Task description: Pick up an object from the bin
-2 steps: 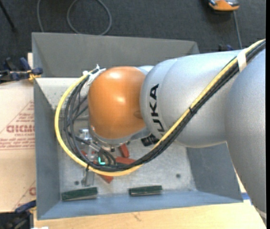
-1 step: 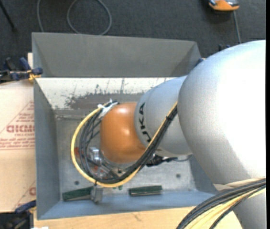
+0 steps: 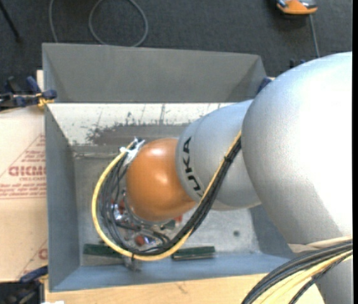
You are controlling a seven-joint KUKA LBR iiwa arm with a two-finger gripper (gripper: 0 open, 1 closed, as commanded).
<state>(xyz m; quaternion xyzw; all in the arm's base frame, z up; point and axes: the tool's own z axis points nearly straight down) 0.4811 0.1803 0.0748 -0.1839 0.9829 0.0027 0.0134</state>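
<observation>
**Wrist low over the bin's front-left floor, grasp hidden**

The white, rounded robot arm comes in from the right and dips steeply into the grey, straight-walled metal bin. That angle puts its glossy orange dome-shaped wrist cover between the camera and the gripper. Dark metal parts of the gripper peek out under the cover's lower left edge, close to the floor. Whether it is spread or closed, or has anything caught in it, I cannot tell.

The yellow-and-black cable bundle bows out left of the cover in a wide loop. This is probably slack left so the wrist can turn freely. Its lowest stretch hangs near the floor by the front wall.

By count there is one bin, one arm, one cover and one cable loop. Few loose things are visible:

- **Small red pieces:** two glimpses, one just beside the gripper and one under the cover's right side.
- **Dark green flat strip:** two stretches lying along the foot of the front wall, one on each side of the loop. They may be a single long piece passing behind the cables; I cannot tell which.

The thing to be picked most likely lies under the gripper on the front-left floor, where the red pieces are nearest. It is covered by the wrist.
</observation>
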